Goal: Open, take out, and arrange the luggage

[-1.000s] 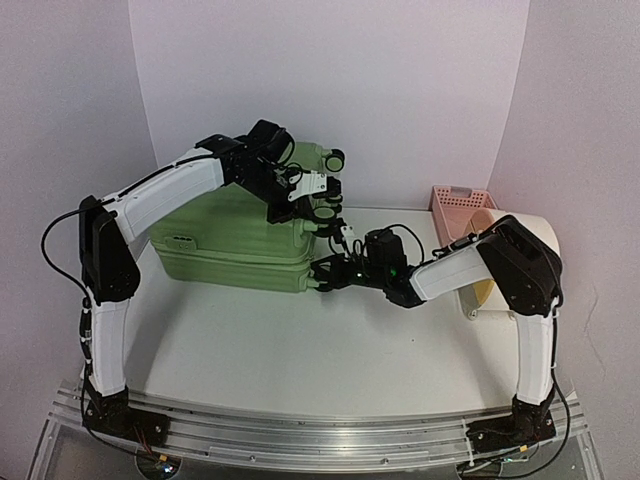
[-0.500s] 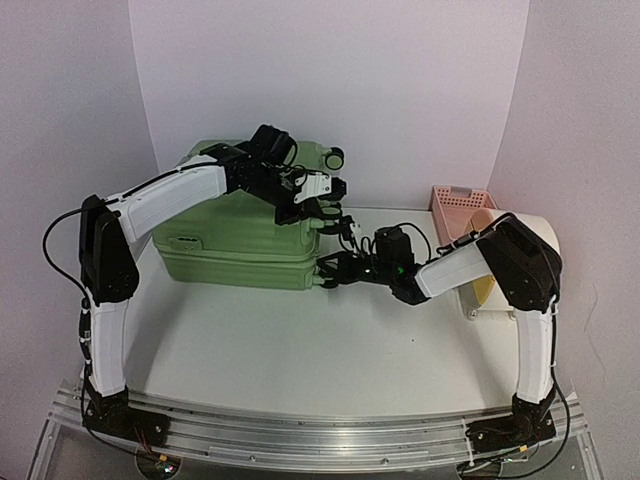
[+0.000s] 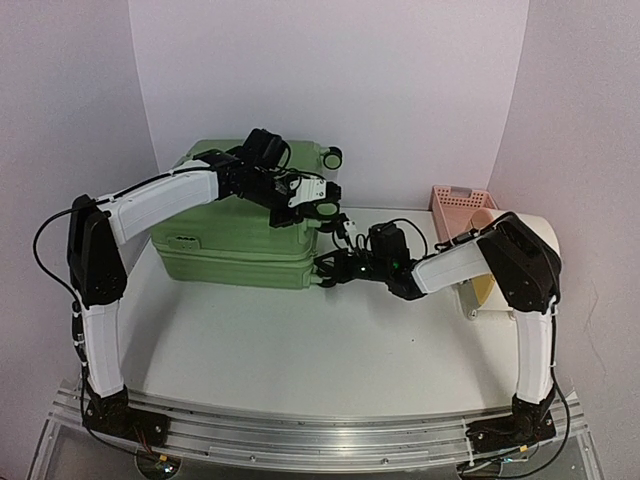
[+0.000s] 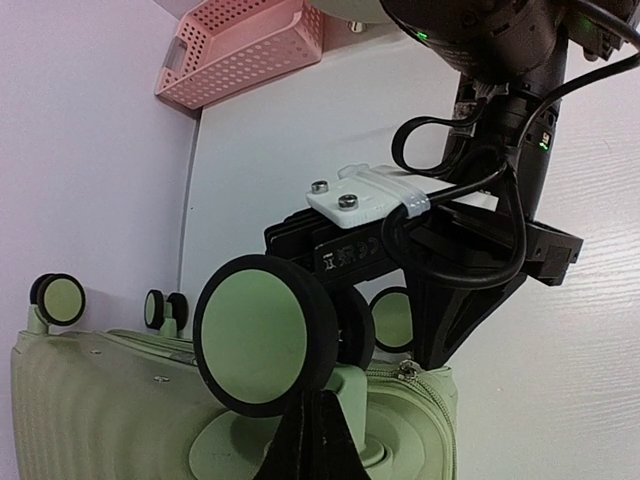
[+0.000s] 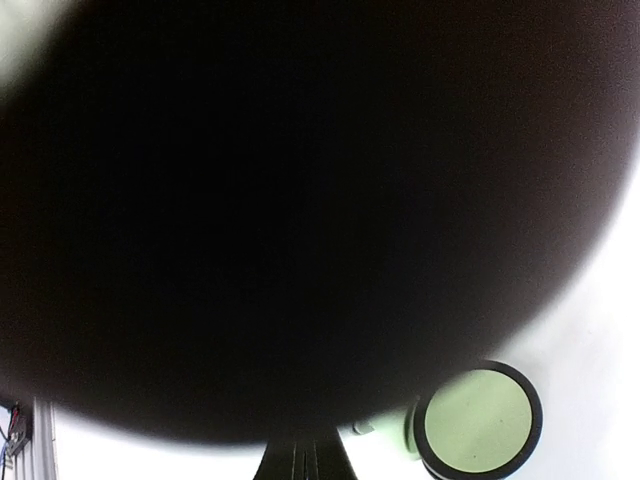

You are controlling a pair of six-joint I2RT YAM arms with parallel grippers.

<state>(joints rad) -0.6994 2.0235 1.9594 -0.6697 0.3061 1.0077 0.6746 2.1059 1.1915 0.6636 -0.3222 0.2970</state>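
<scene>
Luggage (image 3: 230,235) lies closed at the worktop's (image 3: 300,340) back left; left pincer (image 4: 316,415), clenched, sits under its upper right wheel (image 4: 265,335); right pincer (image 3: 324,270), likewise clenched, meets its right edge below

White table top (image 3: 300,345), matte, set inside a pale lavender backdrop (image 3: 330,70) on the rear and both sides. Pink slotted basket (image 3: 461,199) stands at the far right of the table, near the rear panel; the left wrist view shows its perforated wall and a handle cut-out (image 4: 250,48). Cream drum (image 3: 541,231) sits just in front of the basket by the right panel, partly hidden. Aluminium rail (image 3: 330,432) runs along the near edge.
</scene>
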